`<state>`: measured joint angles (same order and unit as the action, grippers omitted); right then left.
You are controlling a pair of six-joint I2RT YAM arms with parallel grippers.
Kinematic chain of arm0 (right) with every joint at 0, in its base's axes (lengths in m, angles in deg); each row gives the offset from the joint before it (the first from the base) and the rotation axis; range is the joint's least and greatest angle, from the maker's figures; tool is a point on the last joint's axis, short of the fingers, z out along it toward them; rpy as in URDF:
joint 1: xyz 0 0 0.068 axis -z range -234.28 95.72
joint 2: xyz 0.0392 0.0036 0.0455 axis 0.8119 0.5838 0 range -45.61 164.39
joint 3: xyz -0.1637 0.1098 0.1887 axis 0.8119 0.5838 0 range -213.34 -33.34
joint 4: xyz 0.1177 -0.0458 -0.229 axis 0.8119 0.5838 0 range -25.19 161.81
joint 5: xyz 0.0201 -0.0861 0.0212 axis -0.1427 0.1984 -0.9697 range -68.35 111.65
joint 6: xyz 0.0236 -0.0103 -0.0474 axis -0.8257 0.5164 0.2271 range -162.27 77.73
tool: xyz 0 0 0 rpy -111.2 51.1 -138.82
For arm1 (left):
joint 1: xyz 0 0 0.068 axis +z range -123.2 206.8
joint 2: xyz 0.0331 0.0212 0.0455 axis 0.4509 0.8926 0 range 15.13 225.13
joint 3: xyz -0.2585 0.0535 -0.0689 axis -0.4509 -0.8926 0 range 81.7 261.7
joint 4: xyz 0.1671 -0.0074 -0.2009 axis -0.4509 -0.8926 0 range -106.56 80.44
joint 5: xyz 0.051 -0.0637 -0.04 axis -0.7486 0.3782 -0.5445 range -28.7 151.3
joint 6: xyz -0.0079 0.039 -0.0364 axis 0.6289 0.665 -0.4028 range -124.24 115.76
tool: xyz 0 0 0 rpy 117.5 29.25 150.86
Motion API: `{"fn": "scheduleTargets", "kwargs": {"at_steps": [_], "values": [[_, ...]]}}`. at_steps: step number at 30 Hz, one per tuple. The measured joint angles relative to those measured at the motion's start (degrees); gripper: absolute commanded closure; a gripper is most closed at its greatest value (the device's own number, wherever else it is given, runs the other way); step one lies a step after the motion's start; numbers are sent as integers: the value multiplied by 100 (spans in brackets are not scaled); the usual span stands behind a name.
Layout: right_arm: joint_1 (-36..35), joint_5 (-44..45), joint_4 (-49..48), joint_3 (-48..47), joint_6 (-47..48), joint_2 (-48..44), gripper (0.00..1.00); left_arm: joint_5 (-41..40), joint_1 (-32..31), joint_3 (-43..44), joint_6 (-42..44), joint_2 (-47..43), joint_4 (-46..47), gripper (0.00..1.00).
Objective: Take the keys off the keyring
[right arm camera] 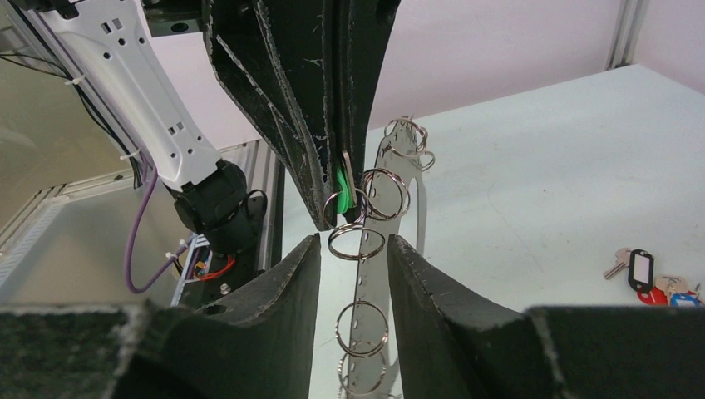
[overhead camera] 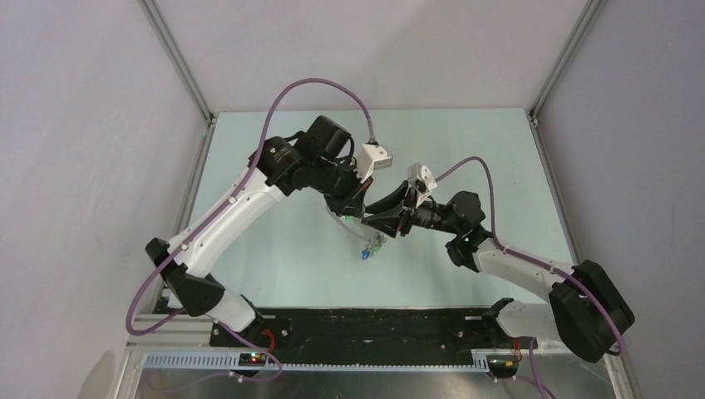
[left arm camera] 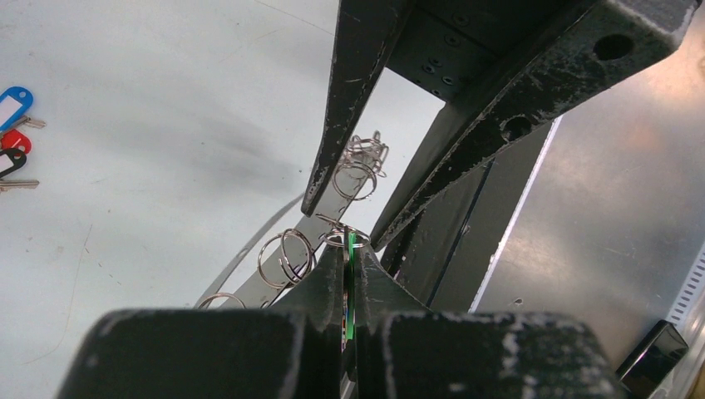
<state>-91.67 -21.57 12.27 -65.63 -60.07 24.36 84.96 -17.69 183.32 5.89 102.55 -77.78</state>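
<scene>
The pale green table [overhead camera: 274, 262] offers open surface on its left half, between the aluminium rail [overhead camera: 198, 174] along its left edge and the two arms, which meet over the middle. The black base plate [overhead camera: 374, 324] fills the near strip. The left arm [overhead camera: 224, 216], white shells with black joints, reaches in from the near left corner. In the left wrist view a cluster of loose keys [left arm camera: 12, 137] lies flat on the table, well apart from the grippers. It shows three plastic heads, one blue, one red and one black, with silver blades. The left gripper [left arm camera: 348, 253] has its scuffed black fingers pressed together on one thin green tag [right arm camera: 339, 202], seen edge-on. The keyring [right arm camera: 372, 283] hangs up off the table just beside that pinch, between both grippers. It is a flat, dull metal band punched with a row of small holes and curved into a hoop. At least five thin silvery split rings [right arm camera: 362, 321] thread through those holes; whether the green tag hangs from one I cannot tell. In the top view a blue speck shows at the hoop's lower end, too small to make out. The right gripper [right arm camera: 353, 243] stands parted by a narrow gap, its fingers either side of the band and one split ring; whether they touch I cannot tell. Beyond the right arm, open tabletop runs to the right edge.
</scene>
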Motion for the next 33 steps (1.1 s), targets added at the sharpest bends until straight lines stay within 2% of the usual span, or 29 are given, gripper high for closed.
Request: {"fn": "scheduleTargets", "kwargs": {"at_steps": [6, 8, 9, 12, 16, 21, 27, 33], "values": [[-2, -79, -96, -33, -17, 81, 54, 7, -2, 9, 0, 0, 2, 100], [-7, -83, -131, -33, -15, 83, 55, 7, -13, 9, 0, 0, 2, 100], [-13, -83, -149, -37, -13, 83, 57, 7, -13, 9, 0, 0, 2, 100], [-33, -94, -190, -42, 26, 81, 78, 4, -17, 9, 0, 0, 2, 100], [-42, -157, -192, -42, 103, 81, 98, 4, -28, 9, 0, 0, -9, 100], [-74, -212, -39, -44, 415, 13, 100, 4, -28, 9, 0, 0, -57, 100], [-387, -11, 721, -44, 1567, -457, 100, 46, -50, 9, -11, -7, -155, 100], [-1303, 1237, 1700, 118, 3790, -1167, 100, 114, -90, 9, -114, -37, -417, 100]]}}
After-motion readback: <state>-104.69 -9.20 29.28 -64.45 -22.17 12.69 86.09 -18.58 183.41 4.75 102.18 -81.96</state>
